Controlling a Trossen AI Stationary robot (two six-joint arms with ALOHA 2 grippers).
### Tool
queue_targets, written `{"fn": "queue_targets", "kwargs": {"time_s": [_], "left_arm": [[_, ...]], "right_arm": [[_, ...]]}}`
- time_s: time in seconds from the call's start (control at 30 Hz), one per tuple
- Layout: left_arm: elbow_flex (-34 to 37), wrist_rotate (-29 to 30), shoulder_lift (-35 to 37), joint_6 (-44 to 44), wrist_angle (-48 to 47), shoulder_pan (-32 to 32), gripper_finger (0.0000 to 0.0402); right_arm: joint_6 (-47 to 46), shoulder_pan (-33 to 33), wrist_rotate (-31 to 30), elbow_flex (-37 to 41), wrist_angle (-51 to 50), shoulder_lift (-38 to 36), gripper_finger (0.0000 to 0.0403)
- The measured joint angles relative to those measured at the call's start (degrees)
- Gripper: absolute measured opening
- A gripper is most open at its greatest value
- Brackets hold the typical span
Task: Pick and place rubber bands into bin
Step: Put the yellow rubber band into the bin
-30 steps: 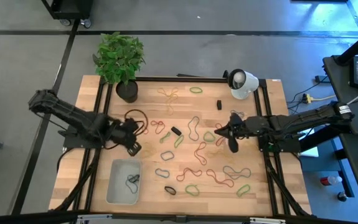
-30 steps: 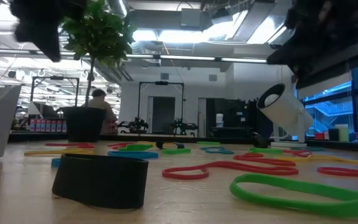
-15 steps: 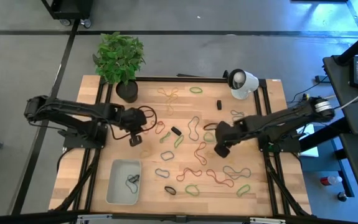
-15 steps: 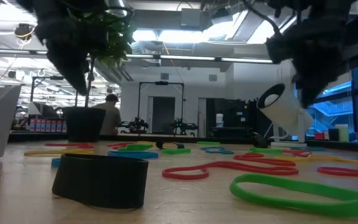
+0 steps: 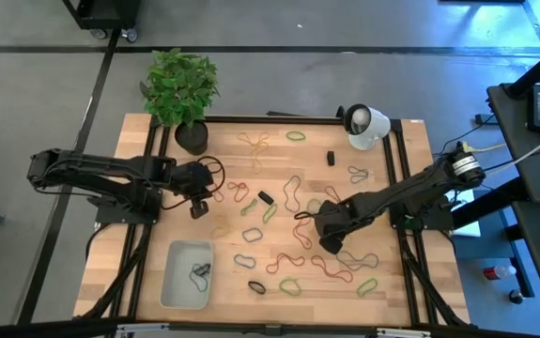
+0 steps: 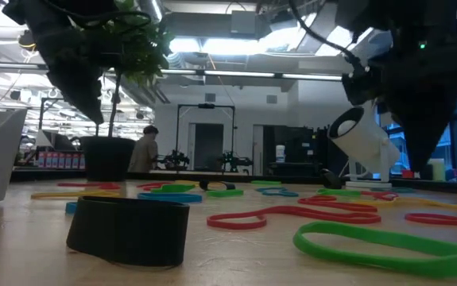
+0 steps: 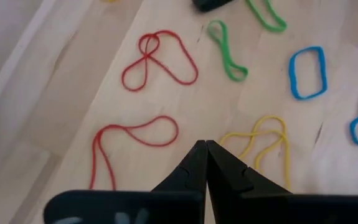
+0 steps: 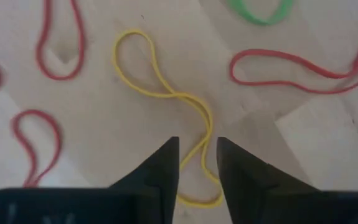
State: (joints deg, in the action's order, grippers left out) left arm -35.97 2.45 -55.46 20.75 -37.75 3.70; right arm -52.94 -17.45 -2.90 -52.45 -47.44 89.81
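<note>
yellow band (image 8: 166, 93): i see it on the wood, passing between my right gripper's (image 8: 197, 177) parted fingers
left gripper (image 7: 205, 163): fingers pressed together, holding nothing
bin (image 5: 177, 280): near left, a few rubber bands (image 5: 200, 272) inside

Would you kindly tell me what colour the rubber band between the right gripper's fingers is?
Yellow; the rubber band shows best in the right wrist view, lying on the table.

Red, green, yellow, blue and black rubber bands (image 5: 294, 257) lay scattered flat, while the pale bin (image 5: 177, 279) held a few dark ones.
</note>
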Motion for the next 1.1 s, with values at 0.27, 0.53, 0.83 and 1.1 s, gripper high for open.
{"fn": "queue_targets", "kwargs": {"time_s": [0.27,0.53,0.83,1.1], "left_arm": [[0.0,0.08,0.72,5.92,0.5,-2.99,0.0001],[0.0,1.34,0.65,12.17,0.44,-8.42,0.0001],[0.0,3.52,0.65,16.09,-0.19,-11.23,0.0001],[0.0,10.37,0.65,11.83,-0.5,-16.04,0.0001]], "right_arm": [[5.67,-0.07,-0.52,0.83,1.85,7.5,0.0126],[5.27,-0.61,-0.51,3.25,5.18,7.46,0.002],[-8.74,-6.02,-6.56,3.63,0.72,-4.35,0.0004],[-17.77,-14.38,-20.6,-9.52,-2.81,-5.49,0.0001]]}}
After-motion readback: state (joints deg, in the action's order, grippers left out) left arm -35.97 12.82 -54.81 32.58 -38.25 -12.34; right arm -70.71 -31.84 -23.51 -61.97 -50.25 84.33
